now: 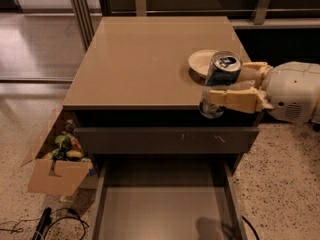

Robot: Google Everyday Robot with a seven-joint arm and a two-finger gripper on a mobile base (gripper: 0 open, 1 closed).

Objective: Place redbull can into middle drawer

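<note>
My gripper (pixel 225 86) comes in from the right and is shut on the redbull can (pixel 219 82). The can is blue and silver with a shiny top, held upright in the air just past the front right edge of the cabinet top (pixel 145 59). Below it the middle drawer (pixel 162 204) stands pulled open, a wide shallow grey-brown tray with a flat floor. The can's shadow falls on the drawer floor at the front right. The can is above and slightly behind the open drawer, toward its right side.
A shallow white bowl (pixel 201 62) sits on the cabinet top just behind the can. A shut drawer with a scratched dark front (pixel 165 140) lies above the open one. A cardboard box (pixel 56 159) of items and a black cable (pixel 45 224) are on the floor at left.
</note>
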